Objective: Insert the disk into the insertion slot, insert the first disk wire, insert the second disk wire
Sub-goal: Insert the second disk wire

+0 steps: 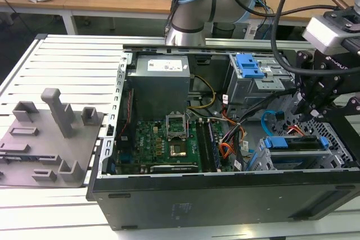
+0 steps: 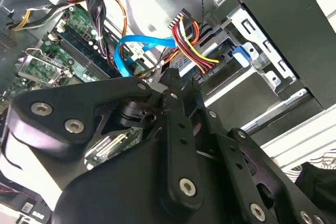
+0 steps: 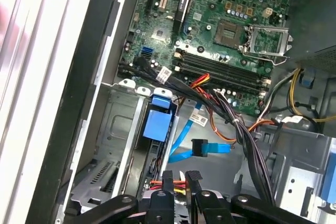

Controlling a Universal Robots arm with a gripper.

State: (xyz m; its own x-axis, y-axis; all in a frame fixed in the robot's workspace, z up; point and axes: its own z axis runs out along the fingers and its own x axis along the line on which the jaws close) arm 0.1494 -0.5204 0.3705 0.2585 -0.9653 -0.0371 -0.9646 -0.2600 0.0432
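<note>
The disk [image 1: 295, 149] in its blue carrier [image 3: 158, 123] sits inside the insertion slot [image 1: 257, 162], a grey perforated cage at the exterior view's right. My gripper [image 3: 179, 180] hangs over the disk's end, its fingers [image 3: 167, 180] partly open above the first disk wire, the orange-red-yellow bundle [image 2: 190, 45]. That bundle runs down to the disk's edge [image 2: 231, 85]. The second disk wire [image 3: 181, 139], a light-blue flat cable, loops loose beside the cage with its dark plug [image 3: 199, 147] free. It also curves past the motherboard in the second wrist view [image 2: 140, 42].
The open computer case [image 1: 225, 195] lies on a slatted table. Inside are the motherboard [image 1: 163, 141], power supply [image 1: 158, 80] and a taller bay with a blue latch [image 1: 250, 66]. Black cable bundles [image 3: 247, 140] cross near the cage. A grey fixture [image 1: 50, 133] stands at the exterior view's left.
</note>
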